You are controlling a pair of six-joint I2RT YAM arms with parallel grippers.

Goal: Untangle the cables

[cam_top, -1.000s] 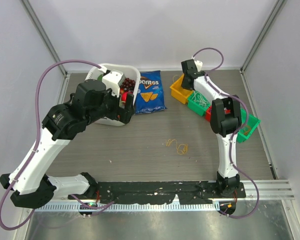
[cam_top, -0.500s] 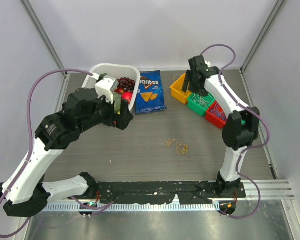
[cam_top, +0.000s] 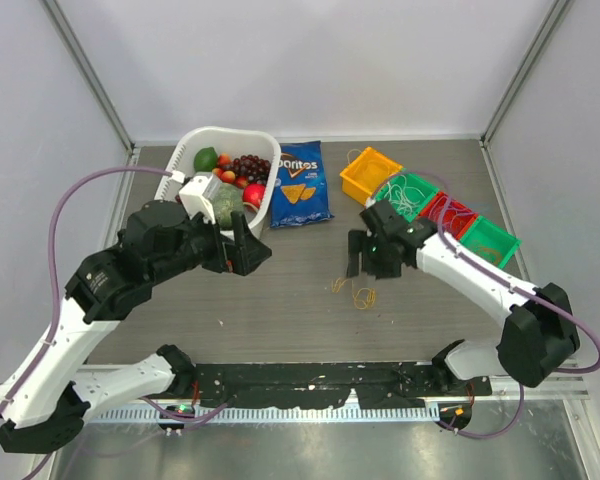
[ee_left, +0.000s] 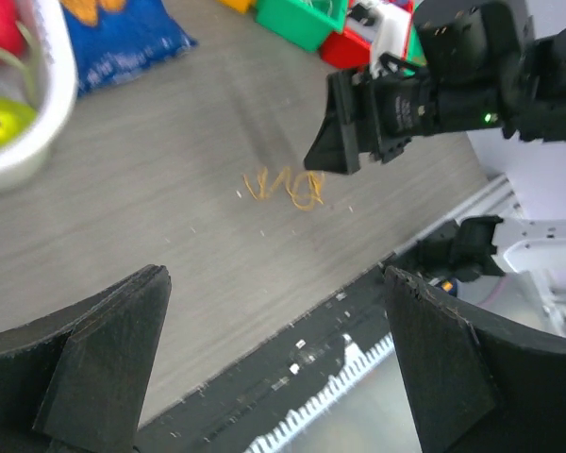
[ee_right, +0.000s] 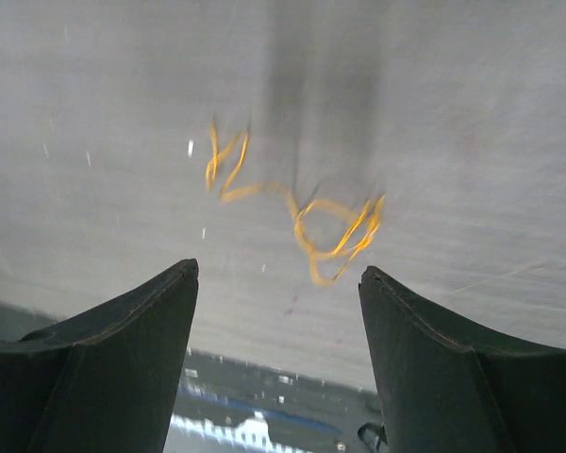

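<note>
The cables (cam_top: pixel 357 292) lie as a small, loose orange-yellow tangle on the bare middle of the worktop (cam_top: pixel 280 290), a little right of centre and touching nothing else. The worktop is grey-brown with a wood grain. Plain white walls (cam_top: pixel 310 60) close it in at the back and sides, and a metal rail (cam_top: pixel 540 372) runs along the near edge. At the back stand a white basket (cam_top: pixel 242 133) of fruit, a blue chip bag (cam_top: pixel 299 183) and a row of small bins (cam_top: pixel 370 172) in yellow, green and red.

The right arm reaches in low from the right. Its forearm slants across the worktop, and the right tool (cam_top: pixel 363 258) points down at the cables from just beyond them. The jaws are spread wide and empty, and the right wrist view frames the tangle between them. The left arm arches high from the left, and its left tool (cam_top: pixel 242 245) hangs well apart from the cables, tilted toward them, with the jaws fully spread and nothing in them.
</note>
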